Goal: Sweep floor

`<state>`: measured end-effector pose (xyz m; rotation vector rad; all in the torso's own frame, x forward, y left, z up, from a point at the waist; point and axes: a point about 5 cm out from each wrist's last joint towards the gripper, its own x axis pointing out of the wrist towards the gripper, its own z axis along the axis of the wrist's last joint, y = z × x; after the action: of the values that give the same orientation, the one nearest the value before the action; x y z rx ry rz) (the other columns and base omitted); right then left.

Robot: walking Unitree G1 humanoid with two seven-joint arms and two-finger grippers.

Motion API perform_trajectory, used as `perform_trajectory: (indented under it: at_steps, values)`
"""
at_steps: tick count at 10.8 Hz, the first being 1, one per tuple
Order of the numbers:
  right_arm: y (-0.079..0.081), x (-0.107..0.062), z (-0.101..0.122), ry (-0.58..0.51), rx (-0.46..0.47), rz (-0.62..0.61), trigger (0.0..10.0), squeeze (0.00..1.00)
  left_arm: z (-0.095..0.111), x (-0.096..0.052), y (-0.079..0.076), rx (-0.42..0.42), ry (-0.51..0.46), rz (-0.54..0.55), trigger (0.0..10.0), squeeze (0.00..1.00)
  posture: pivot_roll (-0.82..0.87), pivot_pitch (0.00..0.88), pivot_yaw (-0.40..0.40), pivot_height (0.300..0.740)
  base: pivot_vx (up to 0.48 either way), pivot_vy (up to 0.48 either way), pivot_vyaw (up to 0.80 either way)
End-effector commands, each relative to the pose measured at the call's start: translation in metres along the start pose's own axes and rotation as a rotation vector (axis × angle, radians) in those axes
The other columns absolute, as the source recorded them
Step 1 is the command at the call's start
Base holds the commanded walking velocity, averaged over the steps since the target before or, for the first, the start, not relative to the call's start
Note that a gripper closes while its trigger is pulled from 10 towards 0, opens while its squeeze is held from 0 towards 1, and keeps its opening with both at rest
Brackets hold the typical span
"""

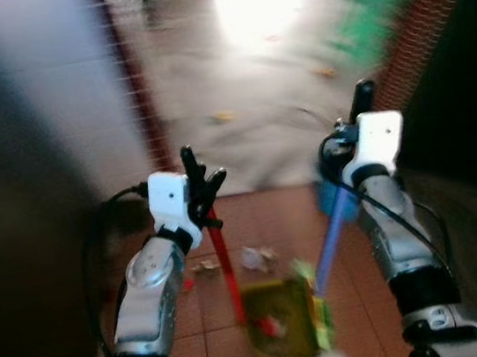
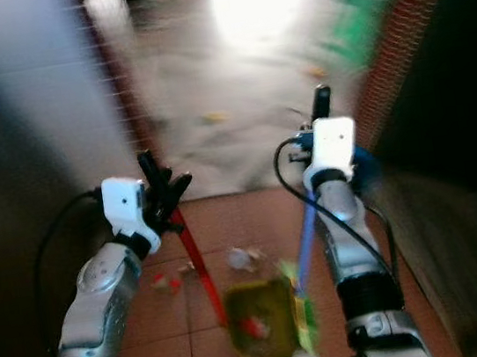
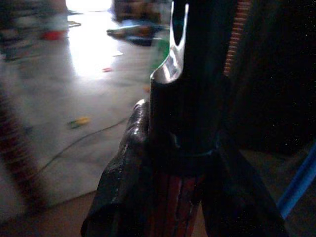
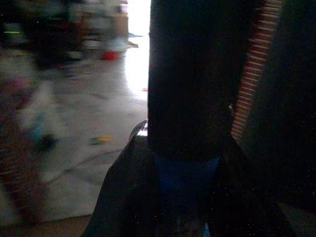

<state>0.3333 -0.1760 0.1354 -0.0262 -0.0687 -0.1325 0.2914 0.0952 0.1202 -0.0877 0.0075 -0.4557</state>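
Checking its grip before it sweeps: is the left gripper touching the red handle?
Touching. The left wrist view shows the left gripper with its fingers clamped around the red handle.

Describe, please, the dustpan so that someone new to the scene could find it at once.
Start at the terracotta tiled floor between the robot's two arms. The dustpan lies low there, at the foot of the red handle. It is the yellow-green tray holding red scraps, unlike the pale crumpled litter beyond it.

Blurred debris beside dustpan

Dustpan on the floor between both arms (scraps just beyond), brick pillar at right.
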Motion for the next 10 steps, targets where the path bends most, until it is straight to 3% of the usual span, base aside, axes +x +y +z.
perform_trajectory:
  at_steps: [1,7,10]
  values:
    - [-0.0026,0.0044,0.012,-0.041,-0.007,-0.016,10.0,0.0,0.0137,0.0037,-0.0083,-0.034,-0.076,-0.031,10.0,0.0,-0.07,0.0,0.011,0.74,0.0,0.319,-0.44]
    - [-0.0039,0.0057,0.0141,-0.058,-0.042,-0.004,10.0,0.0,0.0192,0.0008,-0.0085,-0.017,-0.119,0.005,10.0,0.0,-0.06,0.0,0.002,0.74,0.0,0.053,-0.07]
    - [-0.0063,0.0053,0.0125,-0.049,-0.027,-0.006,10.0,0.0,0.0136,0.0,-0.0013,-0.021,-0.101,0.05,10.0,0.0,-0.06,0.0,0.001,0.74,0.0,0.0,0.0]
